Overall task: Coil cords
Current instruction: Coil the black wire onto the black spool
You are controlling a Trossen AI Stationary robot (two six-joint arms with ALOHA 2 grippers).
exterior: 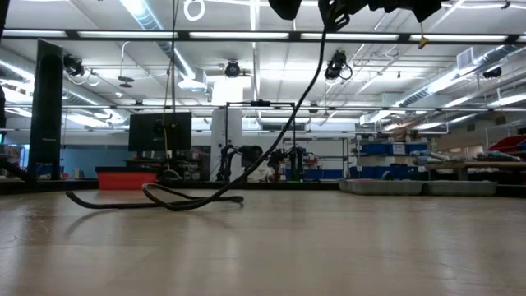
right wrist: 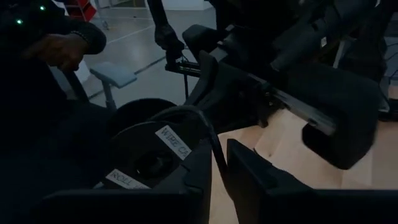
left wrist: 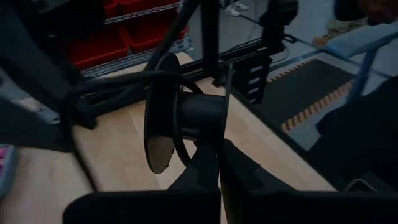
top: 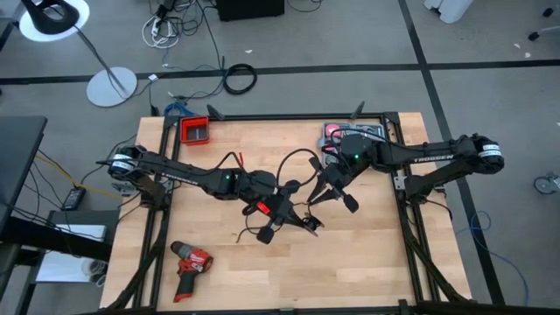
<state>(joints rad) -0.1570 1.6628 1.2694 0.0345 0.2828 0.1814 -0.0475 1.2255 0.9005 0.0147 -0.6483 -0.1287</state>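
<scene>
A thin black cord point(top: 296, 156) arcs above the table's middle. In the low view the cord point(exterior: 271, 140) hangs down in a slack curve, and its lower length point(exterior: 164, 197) lies on the tabletop. A black spool point(left wrist: 186, 115) with two flat flanges carries a few turns of it. In the right wrist view the spool point(right wrist: 149, 155) bears white labels. My left gripper point(top: 282, 214) is shut on the spool at the table's middle. My right gripper point(top: 317, 197) stands just to its right, shut on the cord. My left gripper pinches the spool's thin flange point(left wrist: 225, 134) by its rim, between the two fingers. The fingers point(left wrist: 199, 168) come nearly level from the table's left. The spool is lifted clear of the table with its axis roughly level. My right gripper has the cord point(right wrist: 215, 146) between its two fingers, close beside the spool. The fingers point(right wrist: 249, 171) lie across the cord and come from the table's right, slanting slightly down. Below the hold the cord hangs slack down to the table.
A red drill point(top: 188, 267) lies near the front left corner. A red bin point(top: 196, 131) sits at the far left edge and a pink-red object point(top: 334, 131) at the far edge. A thicker black cable ring point(top: 238, 79) lies on the floor beyond.
</scene>
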